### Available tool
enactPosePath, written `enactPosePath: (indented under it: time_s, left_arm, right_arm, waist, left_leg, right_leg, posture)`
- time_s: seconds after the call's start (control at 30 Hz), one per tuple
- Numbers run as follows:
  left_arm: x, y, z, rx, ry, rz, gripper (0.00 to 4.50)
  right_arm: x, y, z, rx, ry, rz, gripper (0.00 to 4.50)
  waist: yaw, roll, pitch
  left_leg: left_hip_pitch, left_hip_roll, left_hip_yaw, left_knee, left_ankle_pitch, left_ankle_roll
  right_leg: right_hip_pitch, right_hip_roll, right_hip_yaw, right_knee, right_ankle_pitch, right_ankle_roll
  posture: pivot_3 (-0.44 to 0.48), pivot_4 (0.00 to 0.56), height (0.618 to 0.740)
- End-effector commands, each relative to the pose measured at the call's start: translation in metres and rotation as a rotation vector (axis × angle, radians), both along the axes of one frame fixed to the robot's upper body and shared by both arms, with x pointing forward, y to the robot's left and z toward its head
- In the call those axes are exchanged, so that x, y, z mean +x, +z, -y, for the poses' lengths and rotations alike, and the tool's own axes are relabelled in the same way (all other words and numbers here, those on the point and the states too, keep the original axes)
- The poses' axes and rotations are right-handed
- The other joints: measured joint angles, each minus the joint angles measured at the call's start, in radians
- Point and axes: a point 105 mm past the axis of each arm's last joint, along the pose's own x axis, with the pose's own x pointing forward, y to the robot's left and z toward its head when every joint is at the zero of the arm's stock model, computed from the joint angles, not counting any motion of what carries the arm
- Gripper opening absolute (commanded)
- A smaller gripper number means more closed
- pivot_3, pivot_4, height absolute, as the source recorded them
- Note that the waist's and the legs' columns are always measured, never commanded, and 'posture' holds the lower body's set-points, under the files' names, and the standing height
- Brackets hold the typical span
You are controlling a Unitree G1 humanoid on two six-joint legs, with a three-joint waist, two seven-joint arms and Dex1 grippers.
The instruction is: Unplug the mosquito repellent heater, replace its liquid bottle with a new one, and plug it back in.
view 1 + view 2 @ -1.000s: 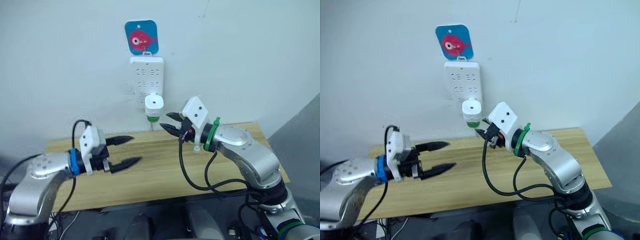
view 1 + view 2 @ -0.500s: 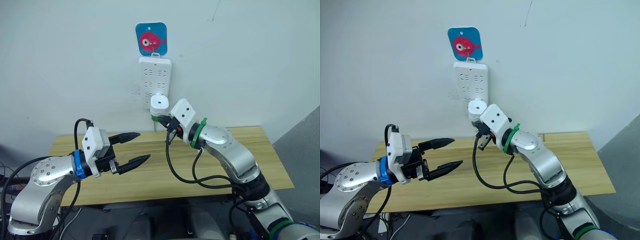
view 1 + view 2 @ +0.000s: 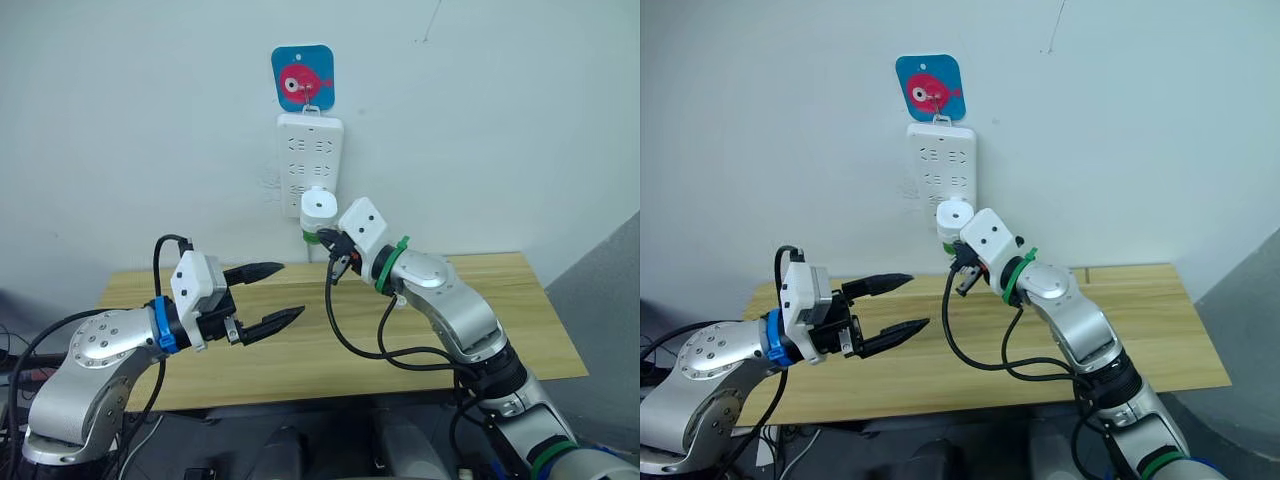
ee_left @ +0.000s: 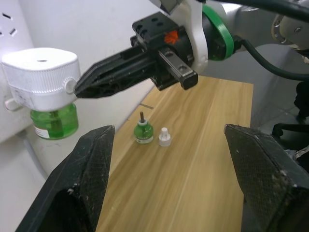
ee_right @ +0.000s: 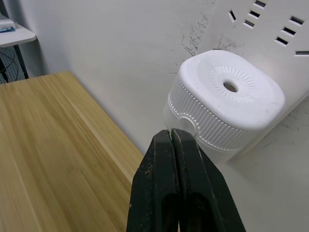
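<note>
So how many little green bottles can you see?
2. One green bottle hangs under the mosquito repellent heater plugged into the power strip on the wall. The other green bottle stands on the wooden table, beside a small white cap.

We see our right gripper [image 4: 79, 87], fingers together, tip right at the white heater [image 4: 41, 77] with its green bottle [image 4: 53, 121]. A spare bottle [image 4: 143, 131] and white cap [image 4: 165, 137] stand on the table [image 4: 203, 159].
</note>
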Motion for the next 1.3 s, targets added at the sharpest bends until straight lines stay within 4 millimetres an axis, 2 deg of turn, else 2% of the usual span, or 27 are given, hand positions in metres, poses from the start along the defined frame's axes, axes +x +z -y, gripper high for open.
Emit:
enactPosePath:
  time_s: [0.03, 0.63, 0.83, 0.97, 1.03, 1.17, 1.3]
  left_arm:
    - [0.0, 0.005, 0.004, 0.004, -0.017, 0.036, 3.82]
    - [0.003, 0.004, 0.009, -0.001, -0.03, 0.04, 3.82]
    - [0.005, 0.003, 0.008, -0.009, -0.016, 0.032, 3.82]
    - [0.008, 0.001, 0.002, -0.007, 0.016, 0.036, 3.82]
    - [0.009, -0.005, -0.007, 0.016, 0.047, 0.024, 3.82]
    - [0.004, -0.025, -0.04, 0.16, 0.067, -0.002, 4.5]
    - [0.008, -0.033, -0.069, 0.215, 0.152, -0.032, 4.5]
  right_arm:
    - [0.003, 0.02, 0.001, 0.037, -0.023, 0.074, 0.04]
    - [0.024, 0.027, 0.016, 0.111, -0.196, 0.071, 0.04]
    - [-0.003, 0.022, 0.0, 0.095, 0.002, 0.0, 0.04]
    - [-0.019, 0.022, 0.005, 0.041, 0.095, 0.016, 0.04]
    - [-0.028, 0.019, 0.015, -0.017, 0.135, 0.027, 0.04]
    - [-0.044, 0.01, 0.058, -0.193, 0.148, 0.041, 0.91]
    - [-0.057, 0.005, 0.103, -0.315, 0.145, -0.014, 2.35]
  waist:
    - [0.0, 0.0, 0.0]
    - [0.0, -0.002, -0.003]
    - [0.001, -0.003, -0.004]
    - [0.001, -0.003, -0.004]
    - [0.001, -0.003, -0.004]
    - [0.003, -0.003, -0.004]
    - [0.018, -0.003, -0.004]
  left_leg:
    - [0.0, 0.0, 0.0, 0.0, 0.0, 0.0]
    - [0.0, 0.0, 0.0, 0.0, 0.001, -0.001]
    - [0.005, 0.0, 0.0, 0.0, 0.001, -0.001]
    - [0.004, 0.001, -0.001, -0.001, 0.001, -0.001]
    - [0.004, 0.001, -0.001, -0.002, 0.001, -0.001]
    - [0.004, 0.001, -0.001, -0.003, 0.001, -0.001]
    - [0.005, 0.001, 0.0, -0.003, 0.001, -0.001]
  right_leg:
    - [0.0, 0.0, 0.0, 0.0, 0.0, 0.0]
    - [0.0, 0.001, 0.0, 0.0, 0.0, 0.0]
    - [0.005, 0.003, 0.0, 0.0, 0.0, 0.0]
    - [0.004, 0.004, 0.0, 0.0, 0.0, 0.0]
    - [0.004, 0.003, 0.0, -0.001, 0.0, 0.0]
    - [0.004, 0.002, 0.0, -0.002, -0.001, 0.0]
    - [0.005, 0.002, -0.001, -0.004, -0.003, 0.001]
  posture:
    - [-0.057, 0.106, 0.73]
    - [-0.065, 0.102, 0.73]
    - [-0.066, 0.102, 0.73]
    - [-0.065, 0.104, 0.73]
    - [-0.059, 0.104, 0.73]
    - [-0.043, 0.102, 0.73]
    - [-0.026, 0.091, 0.73]
